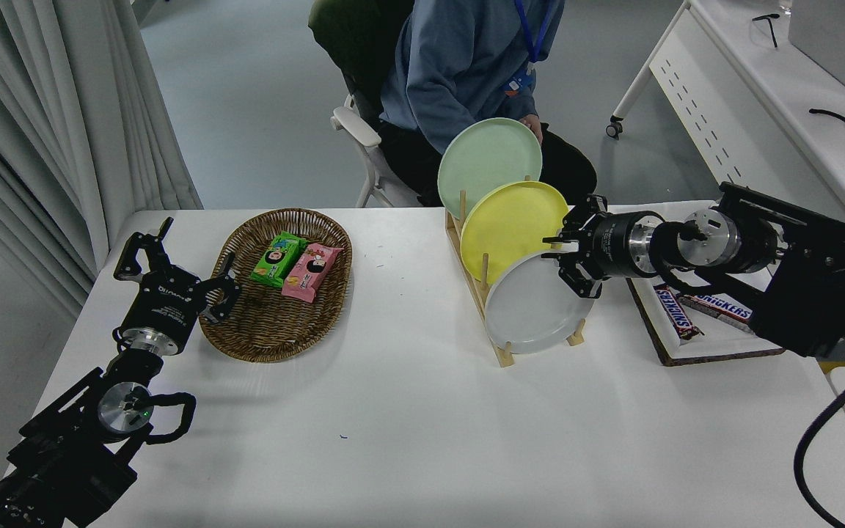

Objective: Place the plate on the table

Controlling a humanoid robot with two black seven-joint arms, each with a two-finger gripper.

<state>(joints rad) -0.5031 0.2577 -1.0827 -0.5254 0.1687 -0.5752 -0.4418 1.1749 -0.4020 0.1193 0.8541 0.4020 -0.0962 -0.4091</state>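
Observation:
The light grey plate (532, 304) stands on edge in the front slot of a wooden rack (502, 353) on the white table (408, 425). My right gripper (571, 260) comes in from the right and is nearly closed at the plate's upper right rim. One finger is above the rim and one below, and I see no clamping. My left gripper (199, 242) is parked at the lower left, open and empty, beside the wicker basket.
A yellow plate (510, 227) and a pale green plate (488, 158) stand behind the grey one. A person sits at the far side, hand (534, 126) at the green plate. The wicker basket (276, 330) holds snack packs. A tray (716, 348) holds Snickers bars.

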